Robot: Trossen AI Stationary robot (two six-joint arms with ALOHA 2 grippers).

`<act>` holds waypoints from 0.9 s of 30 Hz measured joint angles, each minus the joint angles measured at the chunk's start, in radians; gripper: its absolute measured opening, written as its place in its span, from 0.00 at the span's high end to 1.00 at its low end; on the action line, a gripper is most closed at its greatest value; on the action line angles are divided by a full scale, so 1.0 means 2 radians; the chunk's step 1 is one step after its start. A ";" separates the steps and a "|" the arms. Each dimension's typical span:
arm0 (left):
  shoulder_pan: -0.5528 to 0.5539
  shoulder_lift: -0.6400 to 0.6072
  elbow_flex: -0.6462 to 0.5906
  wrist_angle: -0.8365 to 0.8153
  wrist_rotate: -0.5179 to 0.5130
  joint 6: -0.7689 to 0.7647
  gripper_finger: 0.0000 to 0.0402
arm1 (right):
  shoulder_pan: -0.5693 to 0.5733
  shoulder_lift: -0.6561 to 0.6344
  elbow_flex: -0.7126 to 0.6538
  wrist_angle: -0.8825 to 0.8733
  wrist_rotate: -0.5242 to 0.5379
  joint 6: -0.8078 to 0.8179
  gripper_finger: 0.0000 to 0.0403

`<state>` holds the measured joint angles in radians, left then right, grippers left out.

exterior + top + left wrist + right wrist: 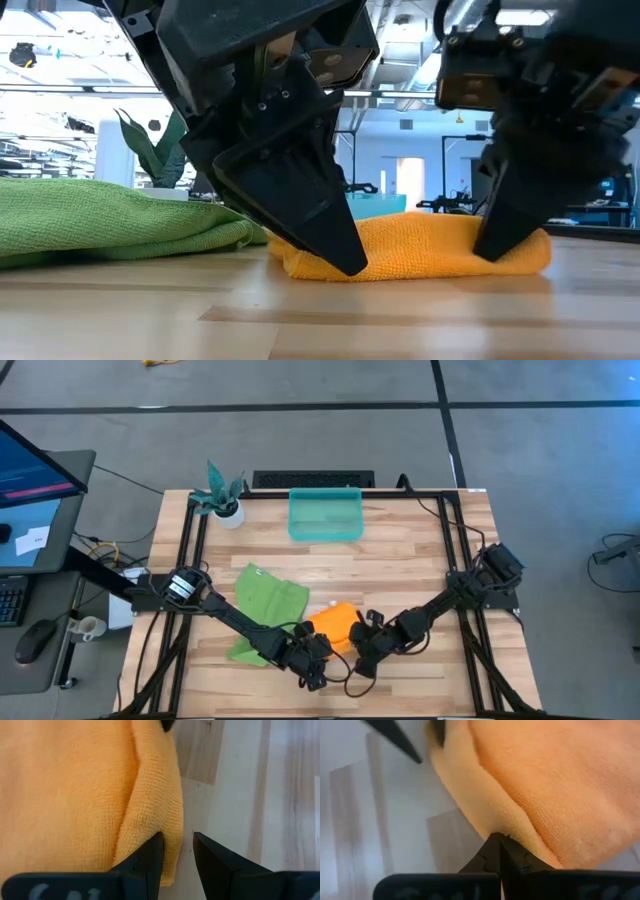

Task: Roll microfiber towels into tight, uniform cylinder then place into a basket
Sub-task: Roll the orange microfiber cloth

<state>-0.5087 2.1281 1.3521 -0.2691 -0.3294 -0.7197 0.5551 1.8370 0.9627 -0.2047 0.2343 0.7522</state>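
An orange-yellow towel (335, 623) lies bunched in a thick fold on the table near its front edge, beside a lime green towel (266, 606) that lies spread and rumpled to its left. The teal basket (325, 532) stands at the far side. My left gripper (178, 854) is at the orange towel's near left corner, open, with the towel's edge in the gap. My right gripper (497, 839) is shut at the towel's near right edge. Both slant down toward the table (320, 320). My left gripper has one finger (149, 862) lying on the orange towel's folded edge (170, 845), slanting down from the near left. The other finger stands on bare wood with a sliver of room to the cloth. The towel rests on the table. My right gripper pinches the orange towel's near edge (492, 827) at its fingertips, slanting down from the near right. The cloth creases in toward the tips. One layer or several, I cannot tell. The towel lies on the table.
A small white pot with a teal plant (222, 500) stands at the far left corner. Black frame rails (195, 550) run along the table's left and right sides. Bare wood lies between the towels and the basket.
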 joint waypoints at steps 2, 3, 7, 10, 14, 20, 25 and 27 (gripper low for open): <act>0.000 0.000 0.000 0.000 -0.004 0.002 0.74 | -0.004 0.000 0.000 0.000 -0.003 0.000 0.97; 0.000 0.000 0.000 0.000 -0.005 0.006 0.74 | -0.007 0.000 0.000 0.000 -0.007 0.000 0.96; -0.001 -0.003 0.000 -0.001 -0.014 0.020 0.74 | -0.016 0.000 0.000 0.000 -0.018 0.003 0.96; -0.006 -0.007 -0.001 -0.006 -0.028 0.029 0.74 | -0.024 0.000 0.000 0.000 -0.032 0.005 0.97; -0.014 -0.023 -0.002 -0.023 -0.052 0.031 0.74 | -0.035 0.000 0.000 0.003 -0.042 0.005 0.96; -0.035 -0.041 -0.002 -0.025 -0.135 0.078 0.74 | -0.052 -0.001 0.000 0.003 -0.068 0.022 0.97; -0.046 -0.039 -0.004 0.042 -0.192 0.167 0.74 | -0.061 -0.001 0.000 0.004 -0.068 0.022 0.96; -0.044 -0.039 -0.016 0.087 -0.190 0.192 0.74 | -0.063 -0.001 0.000 0.005 -0.068 0.022 0.96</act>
<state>-0.5974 2.0495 1.3209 -0.0959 -0.7103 -0.3359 0.4282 1.8359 0.9627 -0.1955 0.0990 0.7963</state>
